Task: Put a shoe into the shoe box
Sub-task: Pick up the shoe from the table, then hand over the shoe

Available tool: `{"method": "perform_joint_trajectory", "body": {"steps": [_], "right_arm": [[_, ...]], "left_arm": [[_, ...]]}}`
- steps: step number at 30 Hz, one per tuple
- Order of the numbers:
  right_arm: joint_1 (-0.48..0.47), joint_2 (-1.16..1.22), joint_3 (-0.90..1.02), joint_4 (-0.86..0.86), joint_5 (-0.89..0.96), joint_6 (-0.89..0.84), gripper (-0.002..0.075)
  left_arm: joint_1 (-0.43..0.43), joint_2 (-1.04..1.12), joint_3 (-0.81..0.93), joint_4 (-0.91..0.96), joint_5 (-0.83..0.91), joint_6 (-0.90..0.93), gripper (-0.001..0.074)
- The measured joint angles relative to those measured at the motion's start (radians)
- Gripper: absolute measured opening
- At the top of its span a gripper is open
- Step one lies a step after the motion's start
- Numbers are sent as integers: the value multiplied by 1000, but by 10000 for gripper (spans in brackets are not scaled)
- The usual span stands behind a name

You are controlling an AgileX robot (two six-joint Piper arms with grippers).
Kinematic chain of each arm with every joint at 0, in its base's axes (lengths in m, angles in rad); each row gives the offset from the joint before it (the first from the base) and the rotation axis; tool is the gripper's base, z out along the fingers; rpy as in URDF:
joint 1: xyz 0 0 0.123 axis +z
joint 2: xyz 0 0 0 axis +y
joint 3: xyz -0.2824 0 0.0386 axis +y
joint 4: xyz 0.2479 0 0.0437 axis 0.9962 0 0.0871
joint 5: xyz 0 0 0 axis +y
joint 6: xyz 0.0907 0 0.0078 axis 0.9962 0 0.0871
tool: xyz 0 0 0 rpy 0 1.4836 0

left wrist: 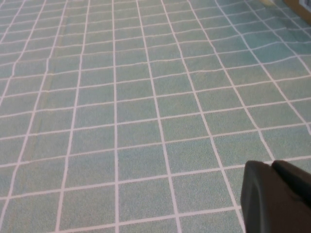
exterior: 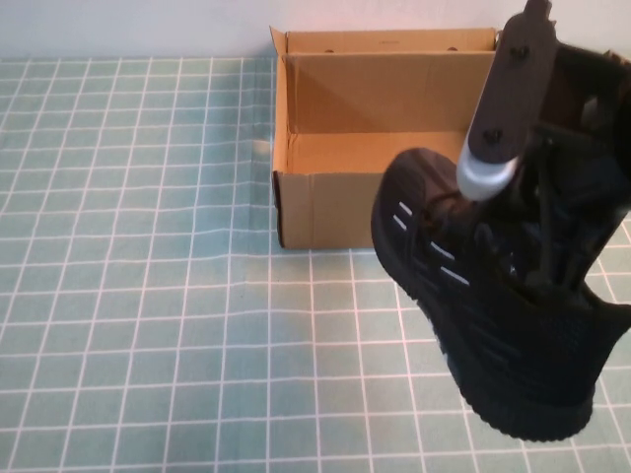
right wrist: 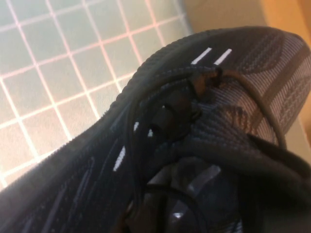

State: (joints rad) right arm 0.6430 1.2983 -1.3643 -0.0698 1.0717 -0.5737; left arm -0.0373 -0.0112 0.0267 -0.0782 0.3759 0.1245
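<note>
Shoe (exterior: 493,325): black knit sneaker, lifted off the worktop (exterior: 148,296) — toe tipped toward the middle of the shoe box's near side, not yet inside.
Right hand (exterior: 513,212): closed on the shoe at the laced opening, carrying it.
Left hand (left wrist: 277,196): low over bare worktop, well apart from the box; its fingers are shut.
Progress: pickup done — moving over the open box, lowering and release are left.
</note>
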Motion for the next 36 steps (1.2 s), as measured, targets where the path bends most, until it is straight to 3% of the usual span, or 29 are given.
{"method": "perform_joint_trajectory", "body": {"steps": [11,19,25,31,36], "right_arm": [[0,4,-14,3,4,38,-3],[0,64,-77,-50,0,95,-3],[0,142,-175,-70,0,134,-3],[0,236,-292,-74,32,241,-3],[0,308,-413,-93,55,351,-3]], "left_arm": [[0,0,0,45,-8,0,-4],[0,0,0,-196,-264,-94,-4],[0,0,0,-251,-376,-144,-4],[0,33,-137,-256,-165,-171,-4],[0,222,-334,-256,37,-77,-4]]}}
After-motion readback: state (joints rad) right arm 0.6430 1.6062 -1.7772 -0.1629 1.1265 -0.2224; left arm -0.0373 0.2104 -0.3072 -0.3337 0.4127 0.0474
